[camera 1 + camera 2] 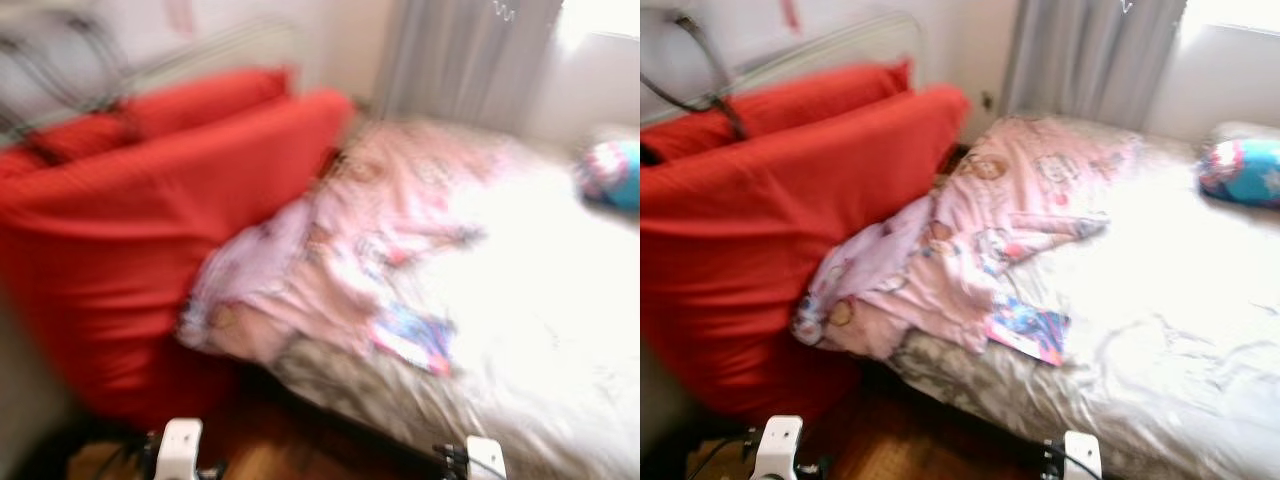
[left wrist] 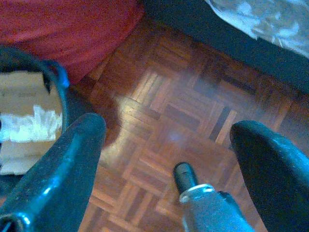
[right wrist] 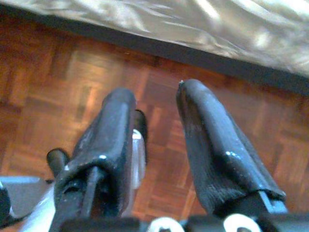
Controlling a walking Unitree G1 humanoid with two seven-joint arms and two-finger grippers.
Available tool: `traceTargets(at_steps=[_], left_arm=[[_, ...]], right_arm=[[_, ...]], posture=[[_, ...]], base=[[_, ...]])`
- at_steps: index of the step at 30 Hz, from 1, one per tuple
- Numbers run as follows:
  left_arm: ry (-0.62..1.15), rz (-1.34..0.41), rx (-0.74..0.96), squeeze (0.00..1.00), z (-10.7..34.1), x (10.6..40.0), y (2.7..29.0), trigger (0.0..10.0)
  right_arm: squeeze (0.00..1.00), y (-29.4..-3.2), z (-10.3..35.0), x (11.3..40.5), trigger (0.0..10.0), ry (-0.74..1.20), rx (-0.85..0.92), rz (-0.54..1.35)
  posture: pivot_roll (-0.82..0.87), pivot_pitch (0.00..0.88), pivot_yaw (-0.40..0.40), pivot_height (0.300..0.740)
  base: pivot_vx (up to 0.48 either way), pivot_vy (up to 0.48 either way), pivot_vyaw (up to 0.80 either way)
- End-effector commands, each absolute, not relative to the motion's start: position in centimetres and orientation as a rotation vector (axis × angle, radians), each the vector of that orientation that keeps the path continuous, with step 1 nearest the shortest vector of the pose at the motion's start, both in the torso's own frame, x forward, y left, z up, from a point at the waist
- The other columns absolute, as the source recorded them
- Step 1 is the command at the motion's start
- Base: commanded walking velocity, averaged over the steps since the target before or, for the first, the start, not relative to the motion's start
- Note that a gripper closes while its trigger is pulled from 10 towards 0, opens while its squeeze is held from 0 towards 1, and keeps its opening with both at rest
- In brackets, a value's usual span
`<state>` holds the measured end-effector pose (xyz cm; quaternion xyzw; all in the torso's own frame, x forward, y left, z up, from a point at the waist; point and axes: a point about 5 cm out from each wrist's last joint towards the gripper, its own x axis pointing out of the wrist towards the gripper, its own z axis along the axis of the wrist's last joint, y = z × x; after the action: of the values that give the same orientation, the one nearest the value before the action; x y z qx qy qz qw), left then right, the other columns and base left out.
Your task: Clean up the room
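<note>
Hanging low over parquet floor (image 2: 193, 96) — left end effector (image 2: 169, 140) fingers apart, right end effector (image 3: 154, 104) slightly apart, both empty.

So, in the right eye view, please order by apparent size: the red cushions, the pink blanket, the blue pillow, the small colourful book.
1. red cushions, largest
2. pink blanket
3. blue pillow and colourful book: similar; the pillow lies farther away, so I do not rank them.

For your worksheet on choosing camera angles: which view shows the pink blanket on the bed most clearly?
The right eye view: the pink blanket is fairly sharp there, crumpled across the bed beside the red cushion. The left eye view shows it blurred. The wrist views face the parquet floor.
</note>
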<state>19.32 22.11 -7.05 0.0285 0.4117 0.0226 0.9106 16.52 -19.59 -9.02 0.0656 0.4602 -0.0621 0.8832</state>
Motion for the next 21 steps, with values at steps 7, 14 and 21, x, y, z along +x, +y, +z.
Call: traceTargets(at_steps=[7,14,21], left_arm=[[0.944,0.092,0.042,0.0,-7.5,19.8,20.5,10.0],[0.949,0.1,0.04,0.0,-7.6,19.3,21.0,10.0],[0.952,0.111,0.027,0.0,-7.8,18.9,21.3,10.0]], right_arm=[[0.0,-18.3,-9.0,16.7,10.0,0.924,0.243,-0.136],[0.0,-18.3,-9.0,16.8,10.0,0.917,0.235,-0.14],[0.0,-18.2,-8.9,16.9,10.0,0.897,0.229,-0.142]], posture=[[-0.07,0.0,-0.018,0.74],[-0.07,0.0,-0.014,0.74],[-0.08,0.0,-0.007,0.74]], base=[[0.0,0.0,-0.79],[0.0,0.0,-0.45],[0.0,0.0,0.0]])
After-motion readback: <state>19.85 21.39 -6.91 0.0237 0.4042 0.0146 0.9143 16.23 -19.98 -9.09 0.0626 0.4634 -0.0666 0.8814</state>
